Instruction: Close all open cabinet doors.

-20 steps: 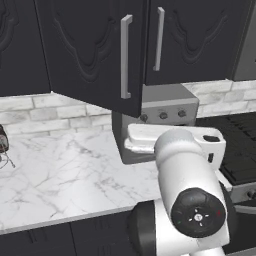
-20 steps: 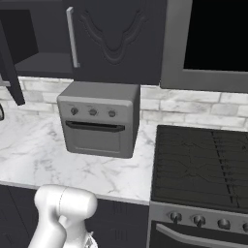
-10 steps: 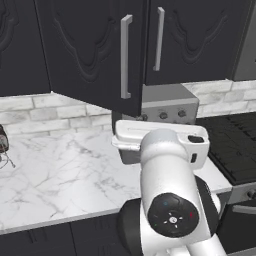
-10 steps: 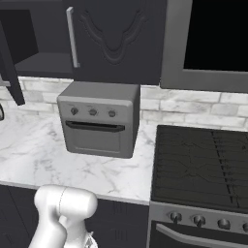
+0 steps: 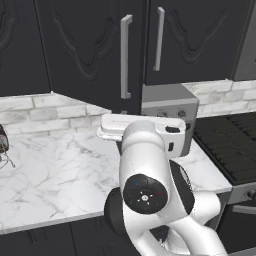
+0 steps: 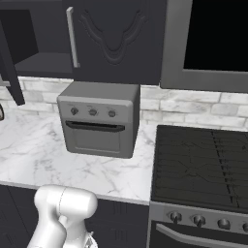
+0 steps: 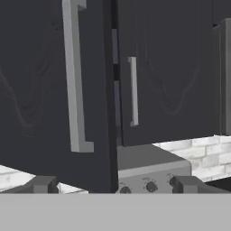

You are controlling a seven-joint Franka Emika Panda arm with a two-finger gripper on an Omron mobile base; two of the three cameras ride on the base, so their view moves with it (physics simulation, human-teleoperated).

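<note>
Marble counter (image 5: 60, 175) beneath black cabinet doors (image 5: 90, 50)

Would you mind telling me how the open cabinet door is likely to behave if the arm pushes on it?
The open door looks like a stiff flat panel, so it should swing as one piece rather than flex. It hangs from the cabinet, so it probably pivots about its hinge side. A push near the handle would likely turn it easily.

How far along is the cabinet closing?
Done: the right cabinet door sits flush. In hand: the open gripper faces the open left cabinet door, nothing held, not touching. Left: that door juts out above the toaster oven and needs pushing shut.
</note>
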